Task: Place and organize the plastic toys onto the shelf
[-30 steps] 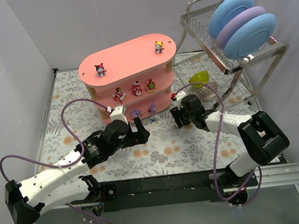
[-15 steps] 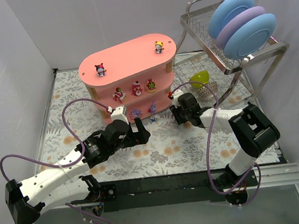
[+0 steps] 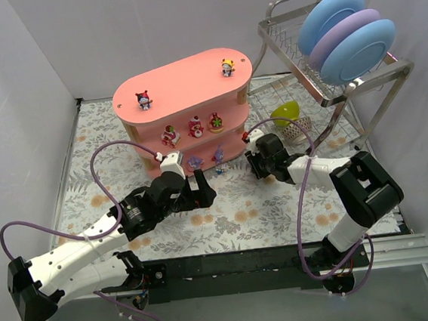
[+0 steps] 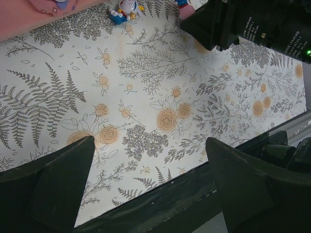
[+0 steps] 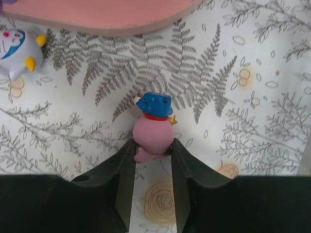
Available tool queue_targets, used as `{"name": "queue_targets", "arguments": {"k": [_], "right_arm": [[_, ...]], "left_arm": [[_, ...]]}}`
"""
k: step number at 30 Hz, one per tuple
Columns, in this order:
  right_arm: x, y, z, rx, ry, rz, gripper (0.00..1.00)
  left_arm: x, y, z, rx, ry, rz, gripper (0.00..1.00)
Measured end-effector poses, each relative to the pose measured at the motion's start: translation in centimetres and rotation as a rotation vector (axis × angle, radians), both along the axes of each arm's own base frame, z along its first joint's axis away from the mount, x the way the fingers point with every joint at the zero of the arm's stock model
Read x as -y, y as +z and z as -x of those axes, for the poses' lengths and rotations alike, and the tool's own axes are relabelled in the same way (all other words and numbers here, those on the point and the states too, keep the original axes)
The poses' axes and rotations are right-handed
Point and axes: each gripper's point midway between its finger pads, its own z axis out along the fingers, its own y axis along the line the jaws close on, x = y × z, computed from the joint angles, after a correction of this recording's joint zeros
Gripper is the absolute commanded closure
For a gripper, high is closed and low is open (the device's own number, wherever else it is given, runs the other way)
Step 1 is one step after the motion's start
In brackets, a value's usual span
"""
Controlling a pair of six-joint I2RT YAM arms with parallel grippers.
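Held toy: blue-hatted pink toy (image 5: 152, 132), on the floral mat (image 3: 234, 212) just near of the right end of the shelf (image 3: 184, 84), apart from its bottom board.
Long axis: runs near to far; the round pink end points near, into the gripper, and the blue end points far, toward the shelf edge.
Right gripper (image 5: 152, 159): fingers pinch the pink end, one on each side.
Left gripper (image 4: 148, 145): fingers spread wide, nothing between them, above the mat near of the shelf's middle.
Loose toy: white-and-blue toy (image 4: 124, 9) with yellow parts, lying on the mat left of the held toy, just near of the shelf.
Shelved toys: two on the top board, three red-pink ones on the middle board, two purple ones on the bottom board.
Hidden: the top view does not clearly show the held toy, which sits at the right gripper's tip; the right wrist view cuts off the loose toy at its left edge.
Surroundings: wire dish rack (image 3: 319, 74) with blue and purple plates at far right; green bowl (image 3: 285, 112) and patterned bowl (image 3: 298, 128) below it, right of the shelf.
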Motion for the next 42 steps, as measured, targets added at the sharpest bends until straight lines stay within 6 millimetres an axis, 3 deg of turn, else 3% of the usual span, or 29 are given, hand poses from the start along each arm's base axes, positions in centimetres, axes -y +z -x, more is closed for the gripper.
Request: {"name": "queue_targets", "arguments": {"k": [5, 12, 24, 33, 38, 42], "right_arm": [[0.1, 0.3, 2.2, -0.062, 0.011, -0.038, 0.99], [-1.4, 2.7, 5.9, -0.158, 0.067, -0.187, 0.99], [-3.3, 7.8, 11.3, -0.292, 0.178, -0.387, 0.99], [-4.5, 11.4, 13.2, -0.354, 0.215, -0.507, 0.99], [-5.0, 12.5, 13.8, -0.39, 0.225, -0.55, 0.99], [-5.3, 12.9, 14.4, -0.42, 0.233, -0.578, 0.99]], "left_arm": [[0.3, -0.2, 0.0, 0.015, -0.031, -0.022, 0.02], [1.8, -1.5, 0.9, 0.106, -0.154, -0.133, 0.02], [3.5, -4.1, 1.1, 0.503, -0.377, -0.431, 0.02], [6.2, -1.9, 0.3, 0.817, -0.47, -0.532, 0.02], [7.6, 0.1, 0.6, 0.943, -0.487, -0.515, 0.02], [8.6, 0.6, 0.8, 0.998, -0.513, -0.519, 0.02]]}}
